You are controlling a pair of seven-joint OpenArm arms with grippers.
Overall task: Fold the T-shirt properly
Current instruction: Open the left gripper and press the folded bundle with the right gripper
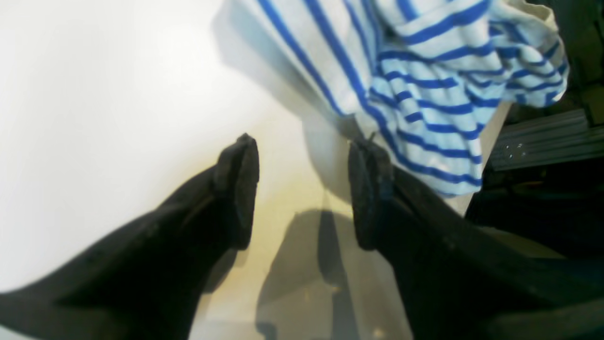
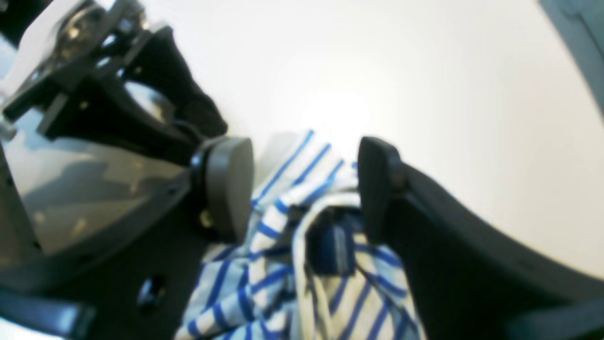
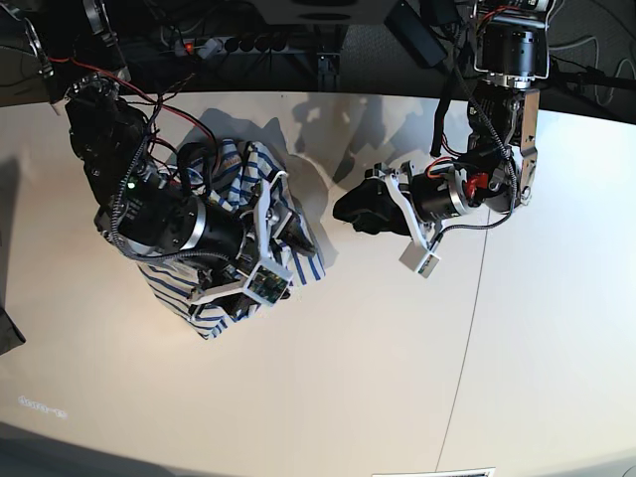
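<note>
The T-shirt (image 3: 214, 316), cream-white with blue stripes, lies crumpled in a heap at the left of the white table (image 3: 338, 378). My right gripper (image 3: 295, 240) hangs over the heap's right side. In the right wrist view it (image 2: 304, 189) is open, with bunched striped cloth (image 2: 302, 236) lying between and below the fingers. My left gripper (image 3: 350, 211) is to the right of the heap, pointing at it. In the left wrist view it (image 1: 304, 189) is open and empty over bare table, with the T-shirt (image 1: 424, 85) just beyond its right finger (image 1: 370, 193).
Cables and a power strip (image 3: 238, 45) run along the table's back edge. A seam (image 3: 467, 338) crosses the table on the right. Dark frame rails (image 1: 542, 141) sit past the table edge beside the shirt in the left wrist view.
</note>
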